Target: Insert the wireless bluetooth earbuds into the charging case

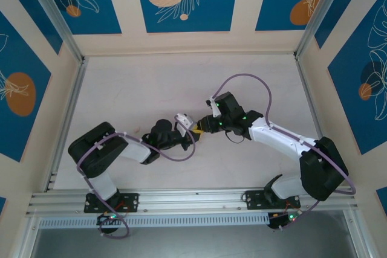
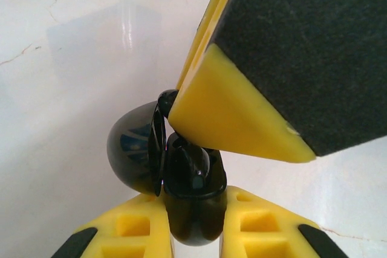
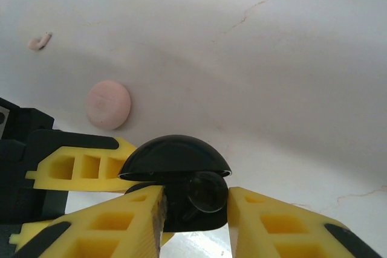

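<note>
The left gripper [image 2: 191,205] pinches the charging case [image 2: 192,176], lid [image 2: 130,152] swung open sideways; right gripper [image 3: 195,196] straddles it, grip unclear; open table [image 3: 272,58] around.

Bright, even light — soft shadows, glare streak on table [image 2: 127,25].

Loads of free table [image 1: 151,83] all round; the only jam is mid-table, left gripper [image 1: 196,130] and right gripper [image 1: 206,125] nose-to-nose around the case [image 2: 133,149].

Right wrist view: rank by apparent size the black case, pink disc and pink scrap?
1. black case
2. pink disc
3. pink scrap
The case is nearest the camera, so its real lead is unsure.
</note>
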`<state>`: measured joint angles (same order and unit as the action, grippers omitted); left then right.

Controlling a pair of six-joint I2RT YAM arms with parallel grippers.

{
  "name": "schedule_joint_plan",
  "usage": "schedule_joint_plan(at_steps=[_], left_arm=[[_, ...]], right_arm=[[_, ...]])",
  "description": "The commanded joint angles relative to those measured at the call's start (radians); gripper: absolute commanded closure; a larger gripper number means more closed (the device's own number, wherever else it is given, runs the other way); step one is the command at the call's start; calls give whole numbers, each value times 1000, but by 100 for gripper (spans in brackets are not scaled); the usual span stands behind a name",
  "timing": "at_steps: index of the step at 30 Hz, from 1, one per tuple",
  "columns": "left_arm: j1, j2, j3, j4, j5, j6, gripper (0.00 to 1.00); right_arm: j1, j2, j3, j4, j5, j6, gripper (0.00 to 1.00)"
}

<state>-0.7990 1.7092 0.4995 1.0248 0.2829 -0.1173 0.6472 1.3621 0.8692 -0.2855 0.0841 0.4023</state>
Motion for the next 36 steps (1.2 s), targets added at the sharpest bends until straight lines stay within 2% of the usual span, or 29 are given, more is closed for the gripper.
schedule_joint_plan(at_steps=[1, 10, 25, 32, 36], left_arm=[[-9, -37, 0, 31, -11, 25, 82], [-8, -51, 1, 21, -10, 40, 82], [-9, -94, 5, -31, -16, 80, 82], [-1, -136, -32, -73, -100, 70, 82], [9, -190, -51, -140, -132, 50, 82]], right_arm=[[-11, -40, -7, -11, -86, 13, 64], [-65, -83, -23, 38, -228, 51, 57], [-119, -144, -13, 4, -271, 89, 55], [-231, -104, 77, -192, -323, 80, 55], [-245, 9, 176, -334, -270, 89, 56]])
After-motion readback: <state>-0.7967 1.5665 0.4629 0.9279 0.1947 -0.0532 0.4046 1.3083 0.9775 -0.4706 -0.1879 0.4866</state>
